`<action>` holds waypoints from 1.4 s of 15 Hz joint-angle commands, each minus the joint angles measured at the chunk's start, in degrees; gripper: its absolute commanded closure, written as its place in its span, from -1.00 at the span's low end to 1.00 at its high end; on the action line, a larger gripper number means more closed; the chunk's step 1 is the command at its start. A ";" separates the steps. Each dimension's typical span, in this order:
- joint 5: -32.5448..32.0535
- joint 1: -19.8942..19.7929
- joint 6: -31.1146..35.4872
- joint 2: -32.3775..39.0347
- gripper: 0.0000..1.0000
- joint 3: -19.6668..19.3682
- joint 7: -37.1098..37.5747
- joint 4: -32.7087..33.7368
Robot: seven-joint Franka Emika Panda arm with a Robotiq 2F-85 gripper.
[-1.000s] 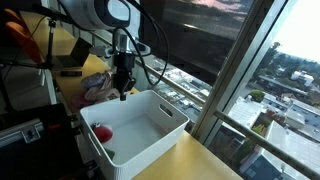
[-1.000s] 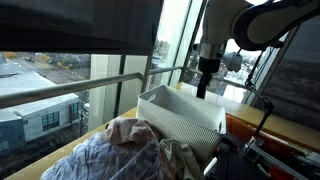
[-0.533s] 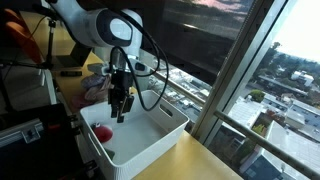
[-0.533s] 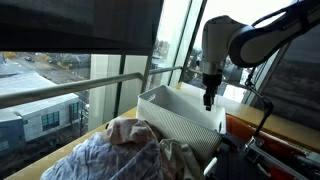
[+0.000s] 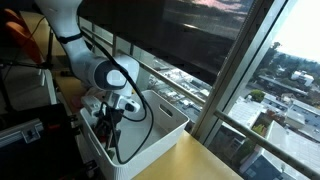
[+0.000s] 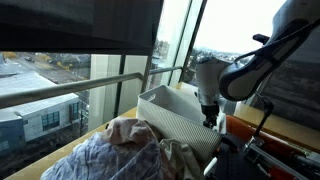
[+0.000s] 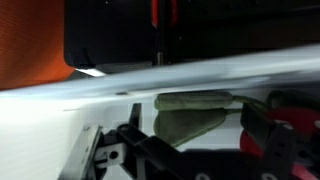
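My gripper [image 5: 108, 128] is lowered inside a white slatted bin [image 5: 160, 128], close to its floor. In an exterior view the bin's wall [image 6: 185, 118] hides the fingertips, and only the wrist [image 6: 208, 100] shows above the rim. In the wrist view the gripper [image 7: 185, 145] stands open, its black fingers [image 7: 266, 140] set wide apart. Between them on the white floor lies a soft green, leaf-shaped piece [image 7: 195, 110]. It joins a red object [image 7: 292, 100] at the right finger. Nothing is gripped.
A heap of crumpled clothes [image 6: 130, 152] lies on the wooden table beside the bin, also seen as clothes [image 5: 93, 92] behind the arm. Window glass and a railing [image 6: 90, 85] run along the table's far side. Cables and gear [image 5: 25, 125] crowd the other side.
The arm has come down from above the bin into it. The jaws, shut a second ago, have spread wide.
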 commanded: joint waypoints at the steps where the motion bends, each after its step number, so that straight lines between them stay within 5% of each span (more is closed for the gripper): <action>1: 3.50 -0.21 1.89 3.86 -1.00 -0.79 -1.89 1.33; 7: 8.35 -0.72 0.96 7.07 -1.00 -0.65 -5.36 4.18; 8: 9.20 -0.94 0.83 7.40 -0.50 -0.42 -6.13 4.58; 10: 10.97 -1.49 0.39 7.70 -0.35 -0.10 -7.88 5.31; 19: 15.19 -4.35 -5.01 6.33 0.98 -0.46 -15.47 10.00; 21: 15.50 -5.01 -6.74 6.06 1.00 -0.53 -16.28 11.52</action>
